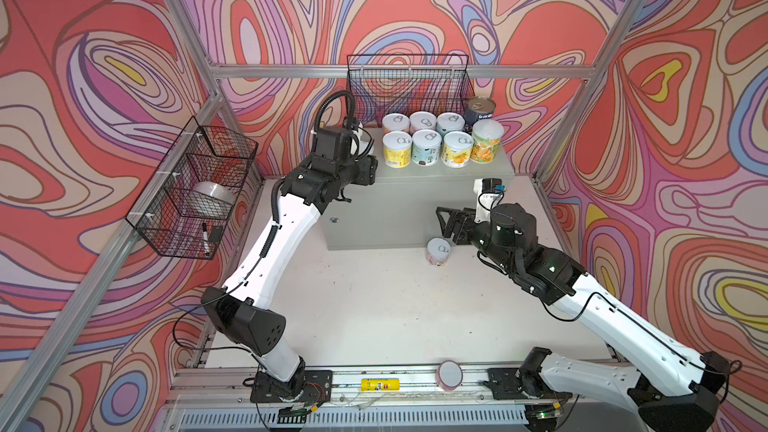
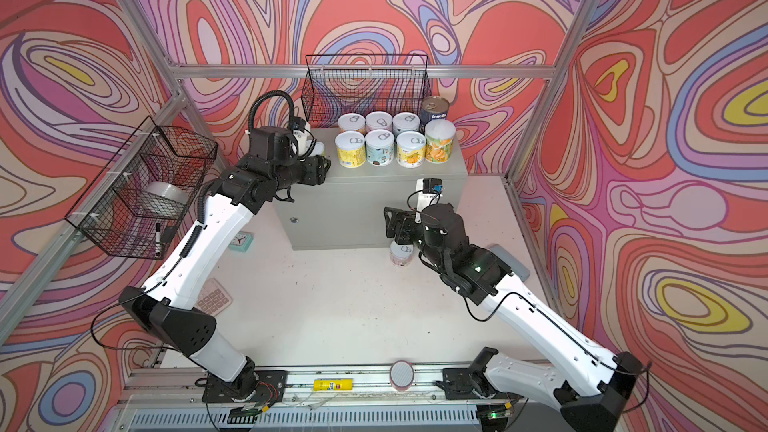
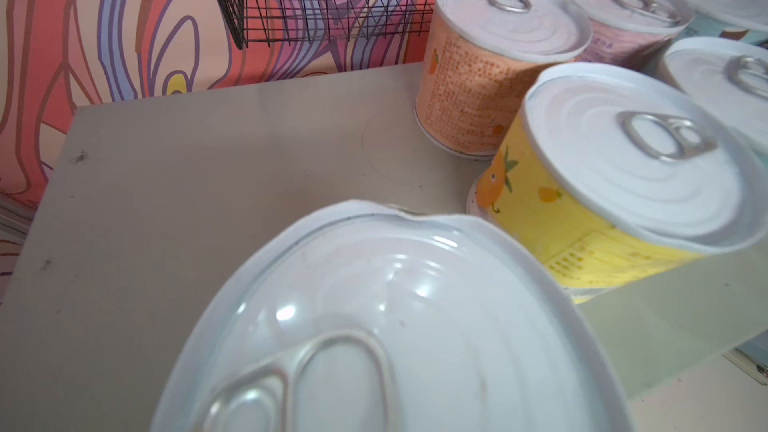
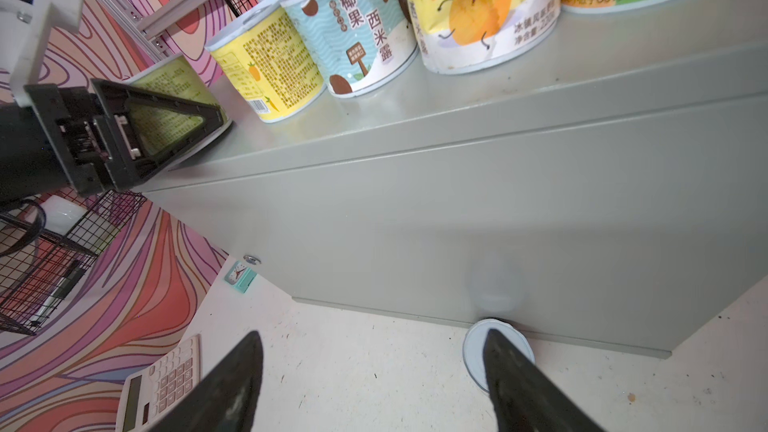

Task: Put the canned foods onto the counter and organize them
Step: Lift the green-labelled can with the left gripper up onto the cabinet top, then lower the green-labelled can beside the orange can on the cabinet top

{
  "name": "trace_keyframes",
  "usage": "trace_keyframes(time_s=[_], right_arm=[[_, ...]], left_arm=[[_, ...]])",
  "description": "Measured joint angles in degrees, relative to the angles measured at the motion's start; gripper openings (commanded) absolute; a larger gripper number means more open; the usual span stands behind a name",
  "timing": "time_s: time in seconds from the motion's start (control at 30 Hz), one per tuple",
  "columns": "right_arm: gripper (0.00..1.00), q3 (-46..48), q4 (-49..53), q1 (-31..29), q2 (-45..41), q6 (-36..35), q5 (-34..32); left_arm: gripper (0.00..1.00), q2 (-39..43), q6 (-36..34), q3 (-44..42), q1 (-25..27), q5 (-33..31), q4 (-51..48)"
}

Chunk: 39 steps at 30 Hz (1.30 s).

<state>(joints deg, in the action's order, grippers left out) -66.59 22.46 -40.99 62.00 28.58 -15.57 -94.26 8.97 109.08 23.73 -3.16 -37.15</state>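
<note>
the counter (image 1: 395, 218), a big light-grey metal box, already carries most of the canned foods (image 1: 428, 145): we count eight standing upright in a tidy block on its back right part, six small ones in two rows, then a taller dark-blue can (image 1: 480, 112) and an orange-fruit can (image 1: 487, 141) at the right end. the left gripper (image 4: 187, 105) is clamped on a ninth can (image 3: 395, 326), with a greenish label, at the free left part of the counter top; if its base touches the top we cannot tell. the right gripper (image 4: 372, 338) hangs with its jaws apart and empty near the last can (image 1: 438, 252), a pink one, which stands on the white tabletop (image 1: 353, 305) just beside the counter front. so we judge that two placements are left. the small cans have white pull-tab lids and pastel labels, and the held lid looks a little bent at its rim
</note>
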Motion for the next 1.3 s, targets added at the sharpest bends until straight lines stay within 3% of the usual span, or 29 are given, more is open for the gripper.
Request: trace_keyframes(time_s=[0.13, 0.27, 0.5, 0.6, 1.07, 1.3], right_arm=[[0.86, 0.0, 0.52, 0.0, -0.07, 0.04, -0.59], [0.86, 0.0, 0.57, 0.0, -0.07, 0.07, -0.92], [0.86, 0.0, 0.5, 0.0, 0.42, 0.15, -1.01], [0.86, 0.35, 0.28, 0.0, 0.52, 0.46, -0.96], [0.86, 1.36, -0.37, 0.0, 0.52, 1.07, -0.57], [0.86, 1.66, -1.57, 0.0, 0.7, 1.09, 0.52]], left_arm=[[0.0, -0.59, -0.2, 0.0, -0.11, -0.42, 1.16], [0.43, -0.76, -0.57, -0.02, -0.11, -1.05, 1.66], [0.71, -0.79, -1.49, -0.7, -0.22, -1.42, 2.64], [1.0, -0.79, -1.6, -1.62, -0.28, -1.33, 4.39], [1.0, 0.07, -3.02, -1.84, -0.55, -0.94, 6.78], [1.0, 6.56, -4.39, -2.14, -0.55, -1.88, 6.36]])
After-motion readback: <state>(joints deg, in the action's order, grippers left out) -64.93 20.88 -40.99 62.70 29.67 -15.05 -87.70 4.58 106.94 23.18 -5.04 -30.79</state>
